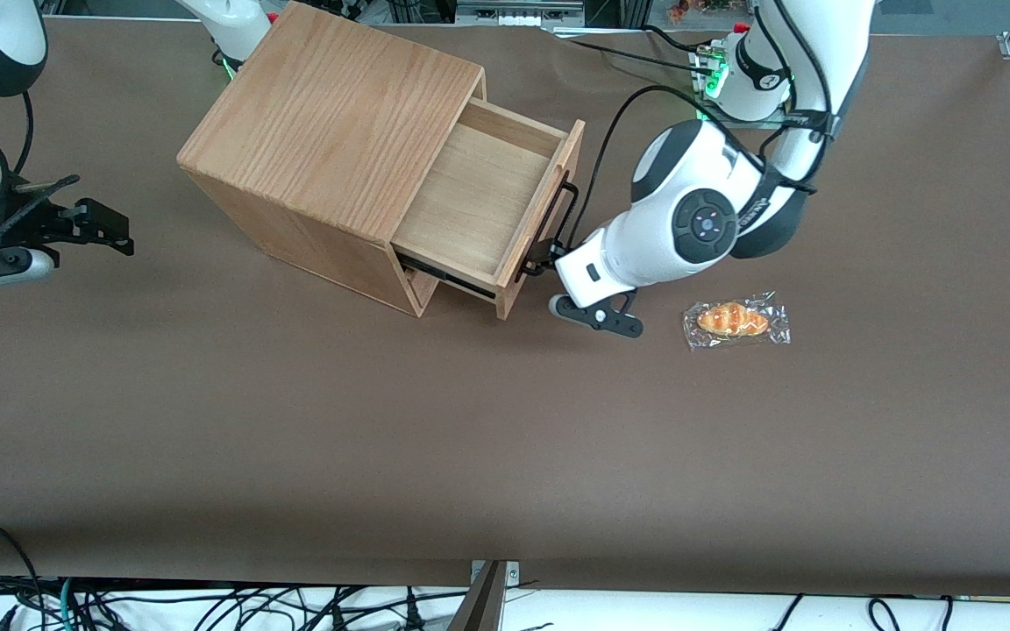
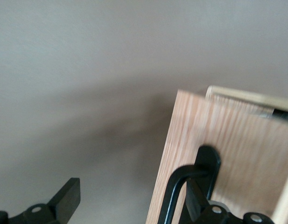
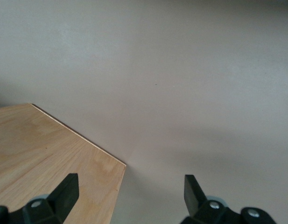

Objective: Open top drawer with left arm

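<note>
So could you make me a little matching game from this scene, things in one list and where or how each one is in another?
Things:
1. top drawer
2. wrapped pastry
3. left arm's gripper
4. black bar handle

States or places:
A. lying flat on the brown table, nearer the front camera than the working arm's elbow
B. pulled well out of the oak box, its pale tray bare
C. mounted on the drawer's front panel
D. open, right by the handle's end, one finger against the drawer front

Pairs: 1-B, 2-A, 3-D, 4-C
</note>
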Tool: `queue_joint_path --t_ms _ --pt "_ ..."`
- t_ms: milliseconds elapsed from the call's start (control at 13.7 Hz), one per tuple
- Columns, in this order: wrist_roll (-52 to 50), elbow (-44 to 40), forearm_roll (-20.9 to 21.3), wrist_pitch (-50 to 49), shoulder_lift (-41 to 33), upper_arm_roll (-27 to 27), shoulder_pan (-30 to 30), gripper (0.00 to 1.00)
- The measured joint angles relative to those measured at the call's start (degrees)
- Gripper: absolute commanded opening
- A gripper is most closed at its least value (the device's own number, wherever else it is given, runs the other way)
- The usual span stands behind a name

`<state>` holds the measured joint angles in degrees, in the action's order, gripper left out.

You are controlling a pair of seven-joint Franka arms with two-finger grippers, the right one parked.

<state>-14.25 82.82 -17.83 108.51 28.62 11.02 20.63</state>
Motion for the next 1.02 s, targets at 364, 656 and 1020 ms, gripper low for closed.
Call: queue_joint_path --t_ms 364,656,1020 --pt "-1.8 -2.67 0.12 -2.51 0.02 -0.44 -2.05 1.0" --pt "-2.01 -6.26 0.87 -9.76 -0.01 -0.95 -7.72 1.0" --pt "1.34 -6.36 12.05 -12.86 0.0 -1.02 -15.41 1.0"
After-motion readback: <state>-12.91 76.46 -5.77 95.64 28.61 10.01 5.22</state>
